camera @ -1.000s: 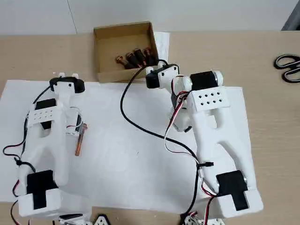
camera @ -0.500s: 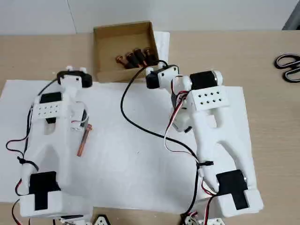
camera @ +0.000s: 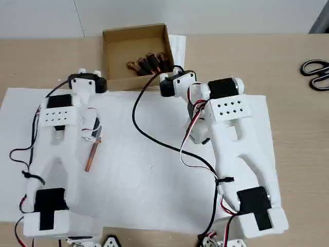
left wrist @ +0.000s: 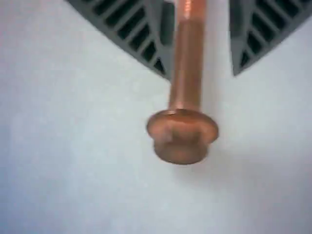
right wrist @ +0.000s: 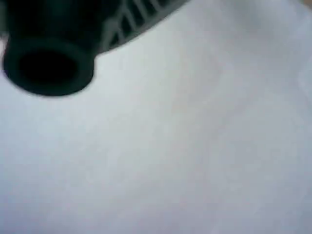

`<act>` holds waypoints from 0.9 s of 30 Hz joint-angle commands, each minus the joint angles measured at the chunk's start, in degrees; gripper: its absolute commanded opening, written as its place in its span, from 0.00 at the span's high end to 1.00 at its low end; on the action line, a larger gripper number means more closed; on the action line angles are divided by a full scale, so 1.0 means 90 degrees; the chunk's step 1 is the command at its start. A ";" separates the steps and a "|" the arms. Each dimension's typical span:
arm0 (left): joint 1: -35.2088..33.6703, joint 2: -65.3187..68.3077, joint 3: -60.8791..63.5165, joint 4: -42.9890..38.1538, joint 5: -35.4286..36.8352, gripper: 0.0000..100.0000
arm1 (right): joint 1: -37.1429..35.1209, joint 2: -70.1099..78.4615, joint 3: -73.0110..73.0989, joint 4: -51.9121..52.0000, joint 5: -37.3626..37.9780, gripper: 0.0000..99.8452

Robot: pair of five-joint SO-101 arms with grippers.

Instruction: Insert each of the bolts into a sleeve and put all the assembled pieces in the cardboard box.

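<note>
**Most pieces boxed; one bolt + sleeve not yet joined**

The bolt (camera: 92, 153), copper, lies with its shank between the left gripper's open fingers. Its head end sticks out past the fingertips, over the white paper (camera: 149, 190). The left wrist view has the jaws either side of the shank, but it's not held yet.

Its partner, a black sleeve (right wrist: 48, 66), sits right against a grey finger of the right gripper (right wrist: 53, 24), open end toward the camera. It looks gripped, tho only one finger is visible. The two arms are well apart, so bolt & sleeve are nowhere near lined up.

The box (camera: 106, 56) is at the far edge of the paper. About 4 finished pieces (camera: 149, 63) lie in a row inside, copper ends + dark sleeves.

Judgement: approx. 4 done, 1 pair left. That pair needs to be brought together, the bolt pushed in, then dropped in the box. I see no other loose bolts.

Scissors (camera: 316, 72) lie far off on the table (camera: 288, 51) and aren't involved.
</note>
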 commanded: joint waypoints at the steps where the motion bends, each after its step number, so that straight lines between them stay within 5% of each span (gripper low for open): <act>1: 0.0107 -0.0244 -0.0259 0.0020 0.0059 0.92 | -0.0005 -0.0024 -0.0049 -0.0142 -0.0039 0.99; 27: 0.0088 -0.0244 0.1079 -0.1114 0.0010 0.87 | -0.0005 -0.0015 -0.0049 -0.0142 -0.0039 0.99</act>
